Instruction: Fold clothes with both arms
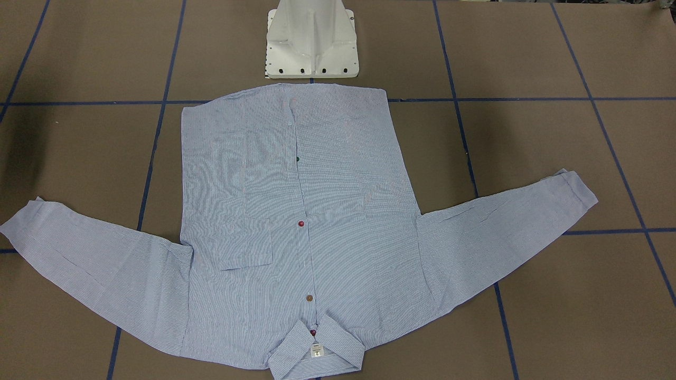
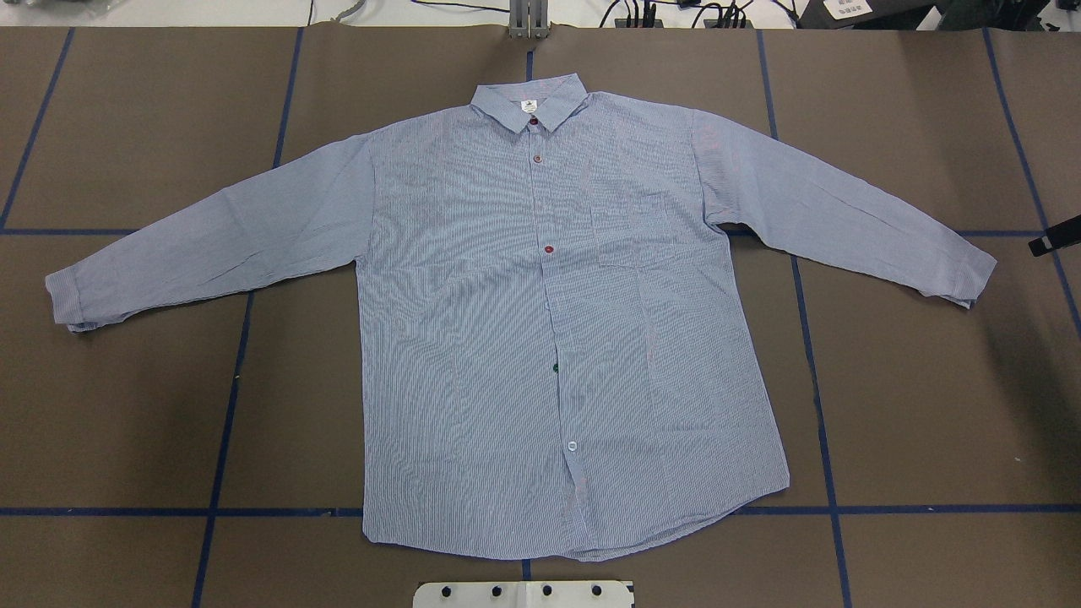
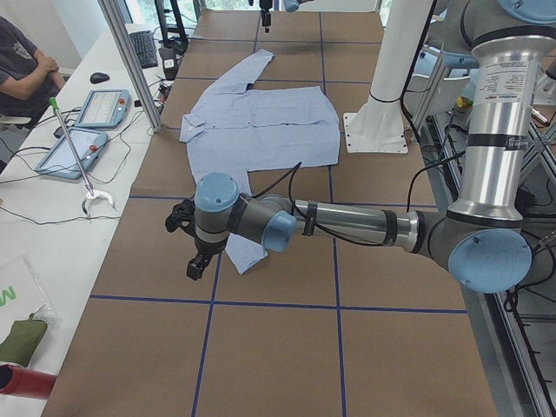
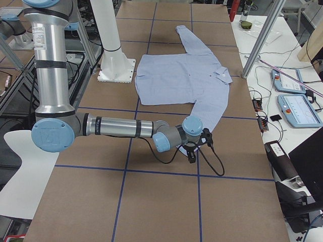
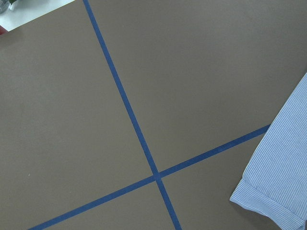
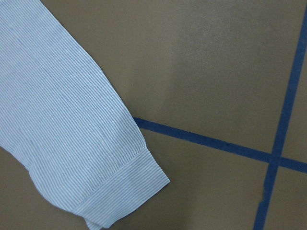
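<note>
The striped light blue shirt [image 2: 557, 321] lies flat and face up on the brown table, buttoned, with both sleeves spread out. Its collar [image 1: 317, 351] points away from the robot. My left gripper [image 3: 196, 265] hovers beyond the sleeve cuff [image 2: 72, 295] on the robot's left; it is open. My right gripper [image 4: 193, 154] hangs just past the other cuff [image 2: 971, 274], with only a black tip [image 2: 1054, 243] in the overhead view; it is open. The wrist views show each cuff [image 5: 273, 191] [image 6: 120, 191] on the table, with no fingers in sight.
The white pedestal base [image 1: 311, 42] stands right at the shirt's hem. Blue tape lines [image 2: 236, 511] grid the brown table. A side table with tablets [image 3: 100, 109] and a seated person [image 3: 22, 69] runs along the far edge.
</note>
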Controlling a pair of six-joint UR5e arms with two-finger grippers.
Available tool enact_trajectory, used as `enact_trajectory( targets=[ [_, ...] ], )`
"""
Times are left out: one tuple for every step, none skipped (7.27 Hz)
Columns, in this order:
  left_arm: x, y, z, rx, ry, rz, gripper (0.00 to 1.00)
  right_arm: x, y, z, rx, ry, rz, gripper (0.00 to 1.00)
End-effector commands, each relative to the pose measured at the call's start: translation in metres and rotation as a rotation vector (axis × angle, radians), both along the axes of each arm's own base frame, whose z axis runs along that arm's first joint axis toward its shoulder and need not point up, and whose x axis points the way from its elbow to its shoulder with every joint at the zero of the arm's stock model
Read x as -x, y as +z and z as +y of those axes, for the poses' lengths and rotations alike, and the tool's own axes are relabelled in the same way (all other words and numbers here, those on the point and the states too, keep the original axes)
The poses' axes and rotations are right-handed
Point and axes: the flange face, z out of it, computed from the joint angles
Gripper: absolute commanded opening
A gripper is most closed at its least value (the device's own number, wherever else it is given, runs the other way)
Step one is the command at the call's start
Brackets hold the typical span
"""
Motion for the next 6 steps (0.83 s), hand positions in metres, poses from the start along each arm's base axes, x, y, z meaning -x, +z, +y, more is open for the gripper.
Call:
enact_trajectory(
  targets=[
    [-0.001,-0.002,0.001,-0.017,0.004,0.010,1.00,0.041,0.008,-0.006,-0.011,0.036,0.018,1.00],
    [-0.001,-0.003,0.001,-0.019,0.005,0.011,1.00,0.061,0.006,-0.017,-0.023,0.021,0.043,0.99],
    [-0.001,-0.003,0.001,-0.019,0.004,0.012,1.00,0.065,0.006,-0.025,-0.019,0.017,0.042,0.94],
    [-0.001,-0.003,0.001,-0.019,0.004,0.012,1.00,0.065,0.013,-0.024,-0.006,0.015,0.047,0.88],
    [-0.001,-0.003,0.001,-0.019,0.004,0.012,1.00,0.066,0.014,-0.024,-0.003,0.013,0.044,0.83],
    [-0.002,-0.004,0.001,-0.015,0.011,0.032,1.00,0.066,0.013,-0.024,-0.002,0.009,0.039,0.81]
  ],
)
